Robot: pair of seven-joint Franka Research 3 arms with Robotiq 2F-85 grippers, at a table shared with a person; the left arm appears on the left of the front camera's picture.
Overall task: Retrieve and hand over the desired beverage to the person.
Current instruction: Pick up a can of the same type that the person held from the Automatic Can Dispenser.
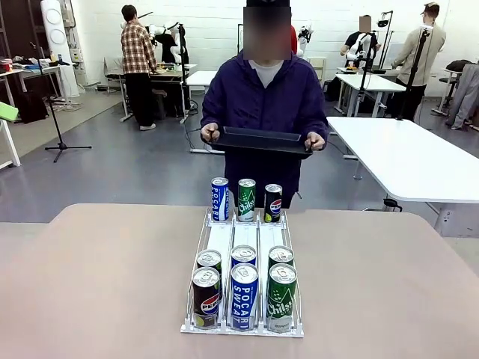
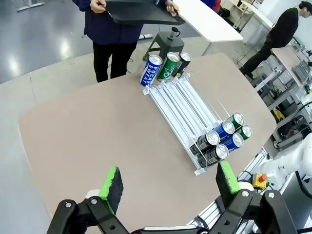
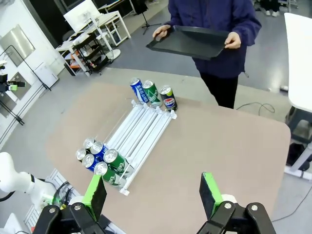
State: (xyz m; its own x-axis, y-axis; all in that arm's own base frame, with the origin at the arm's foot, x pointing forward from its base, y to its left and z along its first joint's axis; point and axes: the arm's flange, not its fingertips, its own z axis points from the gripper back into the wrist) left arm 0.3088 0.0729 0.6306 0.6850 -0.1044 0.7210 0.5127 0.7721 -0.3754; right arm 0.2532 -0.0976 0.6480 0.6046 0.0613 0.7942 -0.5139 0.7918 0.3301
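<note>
The left gripper [image 2: 169,181] and right gripper [image 3: 154,191] stood wide and empty, well back from the rack [image 1: 243,233]. The person [image 1: 262,97] held a tray [image 1: 262,140] beyond the rack's far end. The pick called for a vertical descent onto one near-end can [image 1: 245,288], clear of its neighbours.

Noted the person [image 2: 109,29] cropped at the torso by the top edge in both wrist views, second-row cans [image 1: 243,255] half masked behind front-row cans [image 1: 244,295], their labels unreadable.

Right gripper [image 3: 154,189] spread wide over table [image 3: 224,141], cans [image 3: 111,157] in rack [image 3: 142,130], person [image 3: 219,19] holding tray [image 3: 190,41]
</note>
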